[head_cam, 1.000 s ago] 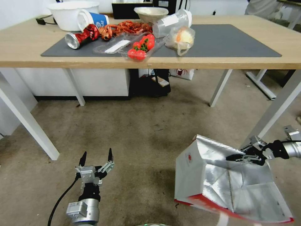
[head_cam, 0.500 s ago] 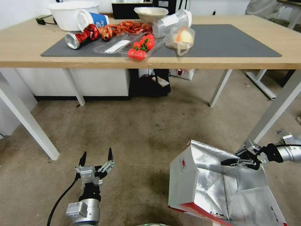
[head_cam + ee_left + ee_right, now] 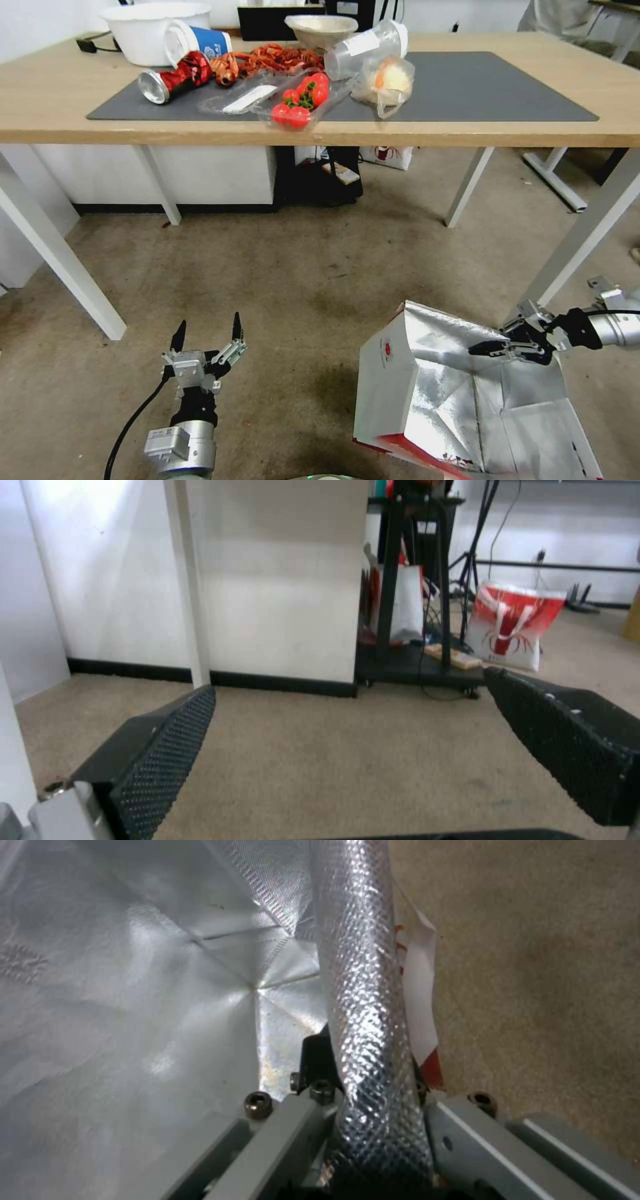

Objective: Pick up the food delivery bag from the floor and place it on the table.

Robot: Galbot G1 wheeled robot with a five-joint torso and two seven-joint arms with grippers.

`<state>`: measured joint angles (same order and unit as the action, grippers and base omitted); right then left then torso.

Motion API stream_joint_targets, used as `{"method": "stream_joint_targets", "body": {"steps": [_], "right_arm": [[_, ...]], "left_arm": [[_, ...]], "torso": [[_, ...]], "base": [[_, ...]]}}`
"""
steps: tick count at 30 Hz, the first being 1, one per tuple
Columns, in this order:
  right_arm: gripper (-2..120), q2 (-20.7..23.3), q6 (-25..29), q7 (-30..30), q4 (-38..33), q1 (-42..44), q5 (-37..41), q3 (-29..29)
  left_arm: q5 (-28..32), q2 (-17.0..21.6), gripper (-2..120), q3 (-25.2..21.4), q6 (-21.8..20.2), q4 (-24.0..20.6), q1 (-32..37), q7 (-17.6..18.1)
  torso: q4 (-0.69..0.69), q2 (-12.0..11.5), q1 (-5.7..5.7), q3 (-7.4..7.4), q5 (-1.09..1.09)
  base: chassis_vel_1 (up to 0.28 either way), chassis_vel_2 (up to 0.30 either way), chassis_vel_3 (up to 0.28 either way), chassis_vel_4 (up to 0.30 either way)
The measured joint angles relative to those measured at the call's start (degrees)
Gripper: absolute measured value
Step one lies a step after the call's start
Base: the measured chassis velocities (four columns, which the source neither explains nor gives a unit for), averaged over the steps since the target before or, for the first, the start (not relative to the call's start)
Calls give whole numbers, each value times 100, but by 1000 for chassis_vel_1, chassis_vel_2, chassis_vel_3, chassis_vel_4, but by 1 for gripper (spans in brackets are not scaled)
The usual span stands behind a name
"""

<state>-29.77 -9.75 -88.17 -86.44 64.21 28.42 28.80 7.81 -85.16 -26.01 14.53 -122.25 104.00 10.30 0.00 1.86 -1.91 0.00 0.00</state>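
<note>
Silver foil lines the large white paper food delivery bag [image 3: 427,393] with red side panels, which sits low over the mottled brown-grey floor [image 3: 293,280], mouth open upward, in front of the light-wood table [image 3: 467,133] with white legs. The right gripper [image 3: 490,348] is clamped on the bag's far foil rim [image 3: 363,990]. The left gripper [image 3: 207,331] hovers well apart, jaws spread, holding nothing.

The light-wood table [image 3: 53,100] bears a grey mat [image 3: 493,87]; below, the floor [image 3: 300,280] is stained.
</note>
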Motion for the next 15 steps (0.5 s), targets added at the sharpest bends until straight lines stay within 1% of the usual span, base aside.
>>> {"method": "stream_joint_targets", "body": {"steps": [7, 10, 12, 14, 15], "right_arm": [[0, -22, 0, 2, -43, 116, -13, 59], [0, -19, 1, 3, -65, 198, -18, 113], [0, -17, 1, 3, -74, 209, -18, 120], [0, -15, -1, 3, -108, 232, -19, 133], [0, -15, -1, 3, -108, 232, -19, 133]], "left_arm": [[245, 32, 100, 17, 45, -28, -2, -15], [272, 45, 100, 43, 12, -29, -35, 9], [276, 53, 100, 49, 9, -27, -40, 9], [282, 71, 100, 52, -1, -22, -51, 10], [282, 71, 100, 52, -1, -22, -51, 10]], "torso": [[0, 40, -7, 17, 0], [-1, 137, -9, 113, 0], [-1, 162, -9, 140, 0], [0, 231, -9, 210, 0], [0, 231, -9, 210, 0]], "base": [[0, 0, 0, 0], [0, 0, 0, 0], [0, 0, 0, 0], [0, 0, 0, 0], [0, 0, 0, 0]]}}
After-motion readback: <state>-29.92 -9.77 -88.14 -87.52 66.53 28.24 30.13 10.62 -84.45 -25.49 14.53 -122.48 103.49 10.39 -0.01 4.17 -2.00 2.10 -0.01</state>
